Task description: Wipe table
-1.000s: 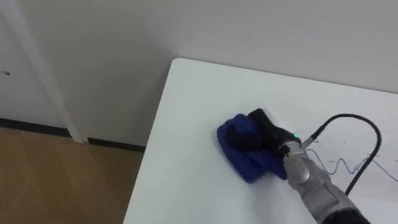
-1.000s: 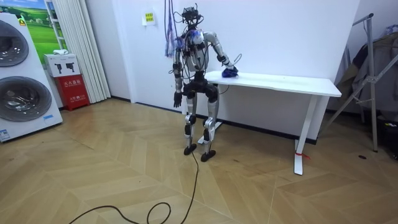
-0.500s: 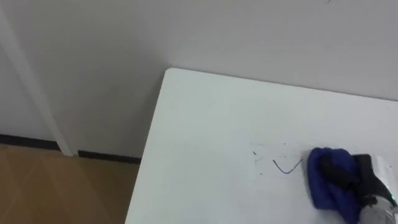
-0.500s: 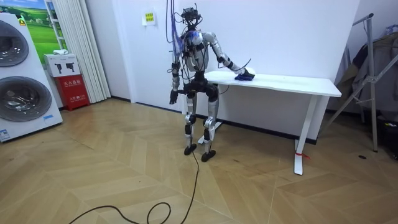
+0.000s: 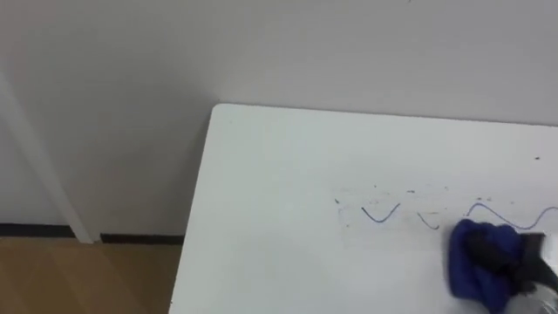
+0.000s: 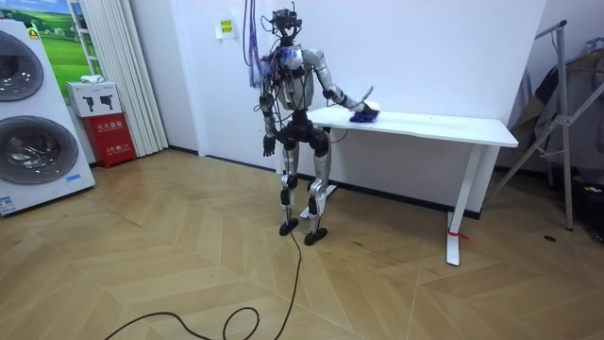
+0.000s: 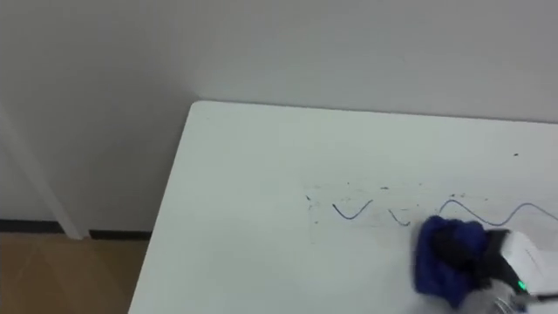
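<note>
Dark fingers [image 7: 460,250] of right hand [image 7: 513,262] curl down into a bunched blue cloth [image 7: 434,262], gripping it and pressing it flat to the table [image 7: 244,192], at the lower right of the eye views. The grip looks meant to hold the cloth as a wad under the palm so it drags as one piece and doesn't slip out. The cloth is soft, thick, fuzzy-looking and lumpy with folds, with no neat edges. It sits just below a wavy blue pen line [image 7: 352,214], touching or about touching the line's right stretch, and faint smudged specks lie around the line. Likely step: a scrubbing pass over the ink, with a fair part of the line left to do. The tabletop is white, smooth, matte and hard, with a rounded corner at the far left, so the cloth should slide easily. A plain pale wall [image 7: 261,44] stands behind, with wood floor [image 7: 52,270] below the table's left edge. In the room view the robot stands at the table's left end, right arm stretched out over the top, left hand [image 6: 268,144] hanging by its hip, idle.
</note>
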`<state>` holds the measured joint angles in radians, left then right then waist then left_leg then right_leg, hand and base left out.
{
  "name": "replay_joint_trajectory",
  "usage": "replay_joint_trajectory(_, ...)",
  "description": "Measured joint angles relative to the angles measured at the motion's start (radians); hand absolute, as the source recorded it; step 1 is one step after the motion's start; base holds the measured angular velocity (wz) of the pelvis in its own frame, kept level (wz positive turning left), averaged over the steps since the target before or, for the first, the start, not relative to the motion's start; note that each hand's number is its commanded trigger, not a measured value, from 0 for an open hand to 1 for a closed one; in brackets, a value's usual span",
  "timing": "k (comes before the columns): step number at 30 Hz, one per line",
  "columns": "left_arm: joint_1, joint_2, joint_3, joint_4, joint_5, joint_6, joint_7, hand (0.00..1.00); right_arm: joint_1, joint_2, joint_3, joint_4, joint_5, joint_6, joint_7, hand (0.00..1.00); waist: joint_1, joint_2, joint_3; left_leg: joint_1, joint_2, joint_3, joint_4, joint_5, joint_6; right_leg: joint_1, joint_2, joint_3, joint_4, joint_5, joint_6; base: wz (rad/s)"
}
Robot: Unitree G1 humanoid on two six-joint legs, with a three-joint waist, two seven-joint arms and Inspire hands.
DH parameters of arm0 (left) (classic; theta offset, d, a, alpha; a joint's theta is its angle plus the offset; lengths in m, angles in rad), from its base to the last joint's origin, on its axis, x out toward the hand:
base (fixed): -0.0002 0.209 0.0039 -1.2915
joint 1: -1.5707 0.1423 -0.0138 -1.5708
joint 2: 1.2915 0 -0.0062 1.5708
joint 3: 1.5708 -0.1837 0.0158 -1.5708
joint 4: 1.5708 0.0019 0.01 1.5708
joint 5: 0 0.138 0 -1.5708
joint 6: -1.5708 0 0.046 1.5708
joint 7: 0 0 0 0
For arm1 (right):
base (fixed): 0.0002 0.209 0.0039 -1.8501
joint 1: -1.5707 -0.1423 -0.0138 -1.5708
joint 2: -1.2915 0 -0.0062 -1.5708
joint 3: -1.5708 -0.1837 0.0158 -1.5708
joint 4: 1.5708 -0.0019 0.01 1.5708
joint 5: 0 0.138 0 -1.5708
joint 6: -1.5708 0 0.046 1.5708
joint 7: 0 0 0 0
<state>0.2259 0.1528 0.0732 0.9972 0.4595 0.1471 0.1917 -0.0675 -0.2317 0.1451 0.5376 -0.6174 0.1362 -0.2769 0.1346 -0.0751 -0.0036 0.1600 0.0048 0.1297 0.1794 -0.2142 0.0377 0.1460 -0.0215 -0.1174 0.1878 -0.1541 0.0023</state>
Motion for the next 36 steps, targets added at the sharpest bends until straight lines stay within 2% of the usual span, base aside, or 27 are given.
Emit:
replay_joint_trajectory(1,-0.007,-0.002,-0.002,0.008,-0.003,-0.001,0.000,0.00,-0.026,0.013,0.041,-0.018,-0.030,-0.004,0.021,1.00,0.011,-0.001,0.0034,-0.005,0.002,-0.002,0.000,0.002,-0.002,-0.005,0.001,-0.003,-0.001,0.002,-0.003,0.07)
replay_joint_trajectory(2,-0.025,-0.008,-0.007,0.009,-0.015,0.000,0.000,0.00,-0.089,0.043,0.100,-0.023,-0.078,-0.018,0.058,1.00,0.018,-0.004,0.0108,-0.012,0.002,-0.013,0.002,0.006,-0.005,-0.010,0.002,-0.015,-0.006,0.003,-0.005,0.38)
replay_joint_trajectory(3,-0.028,-0.014,-0.016,0.000,-0.015,0.001,0.001,0.00,-0.131,0.069,0.123,-0.024,-0.113,-0.033,0.088,1.00,0.036,-0.006,0.0120,-0.019,0.000,-0.038,0.004,0.009,-0.005,-0.006,0.000,-0.032,-0.015,0.003,-0.005,0.50)
replay_joint_trajectory(4,-0.031,-0.017,-0.021,-0.009,-0.015,0.004,0.001,0.00,-0.144,0.077,0.128,-0.028,-0.123,-0.034,0.099,1.00,0.045,-0.007,0.0118,-0.024,-0.003,-0.051,0.005,0.010,-0.005,-0.003,-0.002,-0.045,-0.022,0.003,-0.005,0.65)
replay_joint_trajectory(6,0.018,-0.022,-0.039,-0.044,-0.018,0.016,0.003,0.00,-0.163,0.083,0.142,-0.034,-0.129,-0.037,0.124,1.00,0.064,-0.006,0.0125,-0.035,-0.013,-0.089,0.009,0.016,-0.001,0.010,-0.010,-0.082,-0.040,0.001,-0.002,0.58)
replay_joint_trajectory(7,0.036,-0.023,-0.039,-0.054,-0.018,0.023,0.003,0.00,-0.159,0.083,0.142,-0.031,-0.131,-0.035,0.127,1.00,0.064,-0.006,0.0124,-0.035,-0.017,-0.096,0.009,0.016,-0.001,0.014,-0.012,-0.087,-0.040,0.000,0.000,0.52)
replay_joint_trajectory(8,0.058,-0.023,-0.038,-0.058,-0.019,0.033,0.003,0.00,-0.138,0.081,0.142,-0.011,-0.136,-0.035,0.123,1.00,0.063,-0.006,0.0124,-0.035,-0.018,-0.110,0.007,0.016,0.000,0.019,-0.013,-0.095,-0.039,-0.001,0.000,0.47)
replay_joint_trajectory(10,0.074,-0.022,-0.034,-0.058,-0.020,0.049,0.002,0.00,-0.075,0.083,0.108,0.005,-0.125,-0.071,0.082,1.00,0.056,-0.003,0.0131,-0.034,-0.018,-0.121,0.007,0.015,0.002,0.028,-0.015,-0.105,-0.041,-0.001,0.000,0.39)
replay_joint_trajectory(12,0.080,-0.021,-0.016,-0.057,-0.018,0.045,0.004,0.00,-0.010,0.079,0.091,0.014,-0.118,-0.136,0.006,1.00,0.030,0.004,0.0103,-0.024,-0.023,-0.119,0.001,0.015,0.003,0.048,-0.021,-0.106,-0.054,-0.002,0.003,0.17)
replay_joint_trajectory(13,0.079,-0.021,-0.013,-0.057,-0.018,0.041,0.007,0.00,0.003,0.078,0.084,0.018,-0.110,-0.148,-0.012,1.00,0.024,0.007,0.0079,-0.022,-0.026,-0.118,0.000,0.014,0.004,0.050,-0.023,-0.105,-0.053,-0.005,0.008,0.12)
replay_joint_trajectory(15,0.068,-0.019,0.010,-0.057,-0.015,0.029,0.022,0.00,0.073,0.060,0.046,0.038,-0.048,-0.205,-0.117,1.00,-0.002,0.017,0.0011,-0.015,-0.037,-0.100,-0.013,0.015,0.008,0.053,-0.036,-0.101,-0.053,-0.016,0.026,0.07)
replay_joint_trajectory(16,0.064,-0.019,0.021,-0.057,-0.014,0.029,0.025,0.00,0.096,0.053,0.033,0.038,-0.035,-0.213,-0.150,1.00,-0.006,0.020,-0.0007,-0.012,-0.038,-0.099,-0.017,0.016,0.009,0.054,-0.037,-0.100,-0.053,-0.017,0.026,0.00)
replay_joint_trajectory(18,0.062,-0.016,0.067,-0.057,-0.013,0.028,0.046,0.00,0.195,0.003,-0.032,0.055,0.051,-0.235,-0.271,1.00,-0.028,0.024,-0.0037,0.001,-0.043,-0.097,-0.017,0.012,0.017,0.070,-0.043,-0.103,-0.053,-0.017,0.027,0.02)
replay_joint_trajectory(19,0.062,-0.017,0.082,-0.057,-0.014,0.026,0.051,0.00,0.214,-0.001,-0.066,0.074,0.070,-0.243,-0.296,1.00,-0.037,0.024,-0.0042,0.002,-0.043,-0.097,-0.016,0.010,0.021,0.078,-0.043,-0.104,-0.054,-0.017,0.028,0.07)
replay_joint_trajectory(20,0.065,-0.017,0.108,-0.057,-0.014,0.025,0.065,0.00,0.229,-0.003,-0.143,0.133,0.101,-0.247,-0.337,1.00,-0.063,0.022,-0.0112,0.006,-0.044,-0.106,-0.014,0.003,0.030,0.085,-0.043,-0.107,-0.052,-0.019,0.030,0.00)
replay_joint_trajectory(22,0.076,-0.016,0.128,-0.057,-0.015,0.024,0.071,0.00,0.231,-0.026,-0.256,0.229,0.157,-0.247,-0.366,1.00,-0.088,0.018,-0.0176,0.008,-0.045,-0.103,-0.011,-0.004,0.035,0.089,-0.044,-0.108,-0.050,-0.019,0.030,-0.02)
replay_joint_trajectory(24,0.080,-0.015,0.143,-0.058,-0.021,0.018,0.071,0.00,0.246,-0.081,-0.357,0.327,0.255,-0.238,-0.363,1.00,-0.107,0.007,-0.0234,0.009,-0.050,-0.109,-0.006,-0.006,0.038,0.092,-0.047,-0.110,-0.050,-0.017,0.032,0.00)
replay_joint_trajectory(26,0.078,-0.016,0.153,-0.058,-0.021,0.013,0.071,0.00,0.250,-0.106,-0.397,0.349,0.302,-0.217,-0.352,1.00,-0.105,0.005,-0.0226,0.008,-0.051,-0.105,-0.003,-0.007,0.039,0.091,-0.047,-0.105,-0.048,-0.015,0.035,-0.15)
replay_joint_trajectory(27,0.076,-0.016,0.149,-0.057,-0.027,0.013,0.071,0.00,0.240,-0.115,-0.403,0.350,0.317,-0.193,-0.347,1.00,-0.106,0.004,-0.0219,0.008,-0.050,-0.098,-0.001,-0.007,0.039,0.090,-0.047,-0.102,-0.047,-0.015,0.035,-0.24)
replay_joint_trajectory(28,0.073,-0.016,0.141,-0.057,-0.037,0.013,0.071,0.00,0.230,-0.115,-0.403,0.345,0.317,-0.180,-0.342,1.00,-0.105,0.003,-0.0212,0.008,-0.050,-0.093,0.000,-0.007,0.039,0.088,-0.047,-0.101,-0.046,-0.015,0.035,-0.37)
replay_joint_trajectory(29,0.067,-0.017,0.128,-0.054,-0.038,0.014,0.071,0.00,0.196,-0.104,-0.399,0.330,0.310,-0.146,-0.330,1.00,-0.100,0.003,-0.0200,0.008,-0.048,-0.080,0.000,-0.006,0.038,0.080,-0.046,-0.099,-0.046,-0.015,0.035,-0.42)
replay_joint_trajectory(30,0.052,-0.017,0.102,-0.041,-0.038,0.014,0.070,0.00,0.157,-0.085,-0.387,0.294,0.300,-0.105,-0.306,1.00,-0.091,0.006,-0.0166,0.005,-0.045,-0.064,0.001,-0.005,0.036,0.072,-0.045,-0.095,-0.041,-0.015,0.035,-0.48)
replay_joint_trajectory(31,0.041,-0.018,0.087,-0.030,-0.039,0.014,0.069,0.00,0.138,-0.075,-0.368,0.270,0.295,-0.086,-0.293,1.00,-0.080,0.008,-0.0157,0.004,-0.042,-0.050,0.000,-0.004,0.035,0.060,-0.044,-0.087,-0.034,-0.015,0.035,-0.60)
replay_joint_trajectory(33,-0.005,-0.017,0.025,0.002,-0.057,0.015,0.061,0.00,0.057,-0.013,-0.217,0.102,0.248,-0.006,-0.192,1.00,-0.044,0.014,-0.0064,-0.010,-0.032,-0.038,0.000,0.002,0.027,0.024,-0.030,-0.055,-0.016,-0.005,0.024,-0.57)
replay_joint_trajectory(34,-0.008,-0.018,0.014,0.004,-0.061,0.016,0.059,0.00,0.031,0.001,-0.163,0.046,0.238,0.009,-0.162,1.00,-0.040,0.011,0.0001,-0.014,-0.030,-0.038,-0.001,0.004,0.025,0.016,-0.027,-0.052,-0.013,-0.003,0.020,-0.28)
replay_joint_trajectory(35,-0.015,-0.020,-0.005,0.001,-0.064,0.015,0.054,0.00,-0.032,0.017,-0.055,-0.038,0.194,0.007,-0.116,1.00,-0.031,0.015,0.0107,-0.026,-0.025,-0.037,-0.001,0.009,0.020,0.003,-0.022,-0.051,-0.014,0.002,0.012,-0.06)
replay_joint_trajectory(36,-0.022,-0.020,-0.019,-0.012,-0.063,0.015,0.047,0.00,-0.114,0.031,0.017,-0.049,0.147,-0.019,-0.078,1.00,-0.012,0.012,0.0130,-0.040,-0.020,-0.039,0.000,0.014,0.016,-0.012,-0.018,-0.054,-0.018,0.005,0.006,0.05)
